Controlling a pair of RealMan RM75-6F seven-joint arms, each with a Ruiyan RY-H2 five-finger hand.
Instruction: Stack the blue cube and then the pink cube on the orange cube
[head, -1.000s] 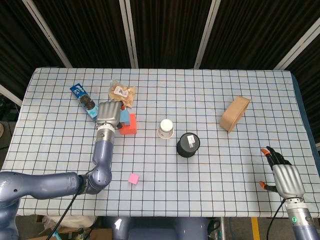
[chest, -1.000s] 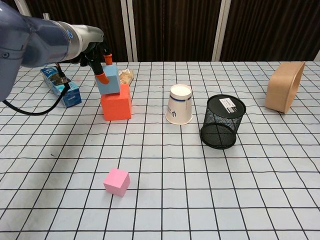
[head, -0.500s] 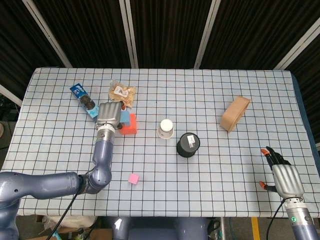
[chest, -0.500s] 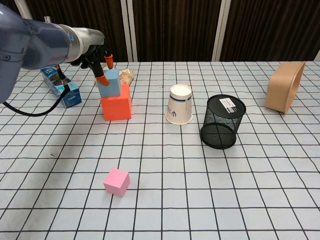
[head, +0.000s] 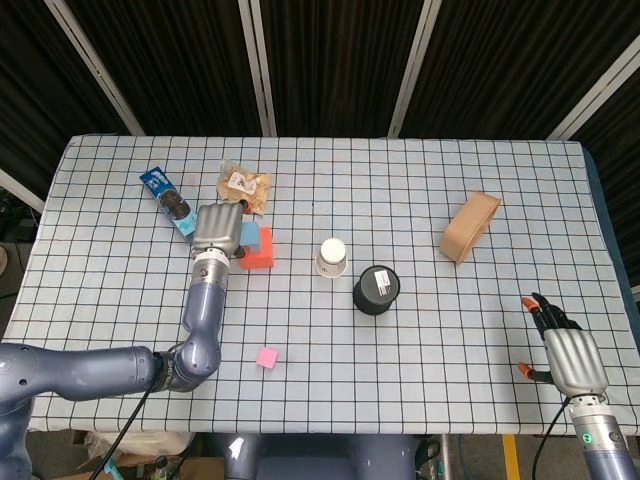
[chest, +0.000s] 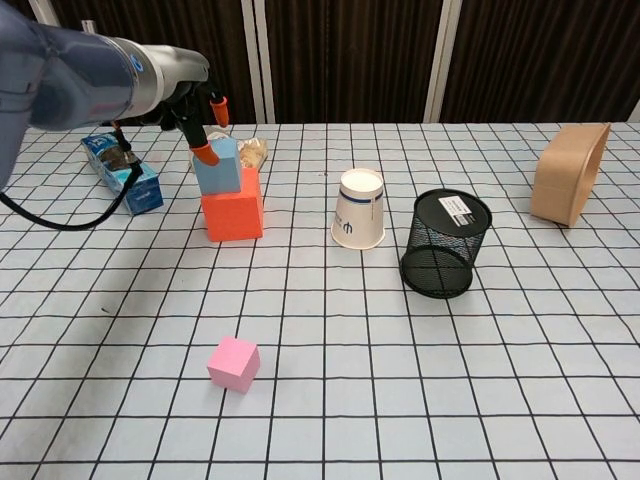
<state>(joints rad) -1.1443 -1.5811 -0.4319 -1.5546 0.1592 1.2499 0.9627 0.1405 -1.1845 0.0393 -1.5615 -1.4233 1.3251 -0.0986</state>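
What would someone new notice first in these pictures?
Probably the left hand at the blue cube, which sits on the orange cube at the table's far left. Next, the pink cube lying alone near the front edge, and the black mesh cup upside down mid-table.

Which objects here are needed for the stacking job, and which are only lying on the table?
Needed: small blue cube, larger orange cube, small pink cube.

Lying about: white paper cup, black mesh pen holder, tan bowl, blue snack packet, clear snack bag.
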